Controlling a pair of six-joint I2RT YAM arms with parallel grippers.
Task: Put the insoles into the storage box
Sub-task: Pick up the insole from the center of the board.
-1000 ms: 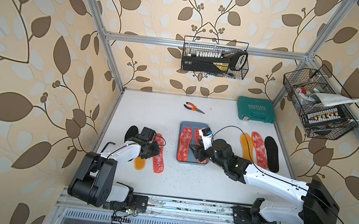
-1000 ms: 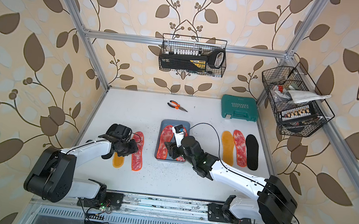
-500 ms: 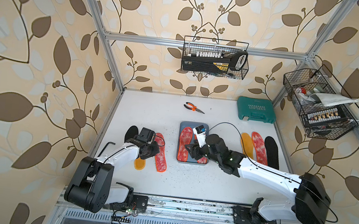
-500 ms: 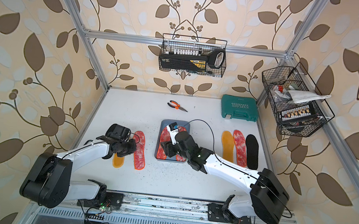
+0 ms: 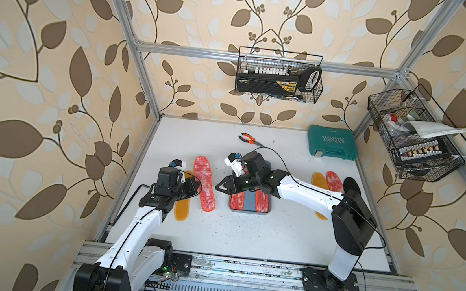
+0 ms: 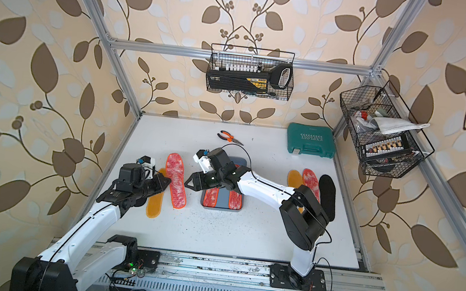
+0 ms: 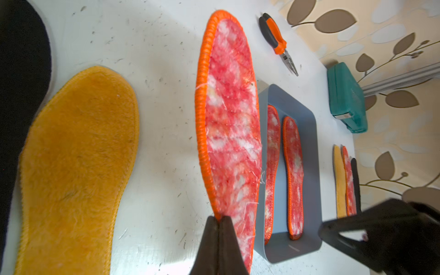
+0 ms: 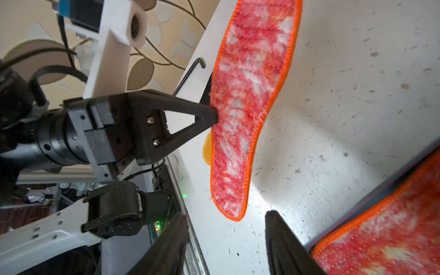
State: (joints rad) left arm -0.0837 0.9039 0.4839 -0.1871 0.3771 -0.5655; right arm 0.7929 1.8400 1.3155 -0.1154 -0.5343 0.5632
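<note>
Left gripper has snapped shut, and it's got the rim of the red insole pinched between its tips! A second ago those jaws stood part open above it. Now they meet on the orange edging along one long side, and the insole looks tipped up off the table on that edge. In a top view the red insole also sits slightly nearer the back wall than before, beside the orange insole, which hasn't budged. So the pick looks made, and bringing the right gripper in to it should be the next job.

Meanwhile the right gripper has swung off the box, where it hovered a second ago. It now hangs over bare table between box and red insole, jaws roughly half apart, nothing in them. That could be a handover coming, or a helping pinch.

Score so far: the boxed pair lies side by side inside, and six are out. Those are the held one, the orange one and a black insole on the left, plus a row of three well off to the right.
</note>
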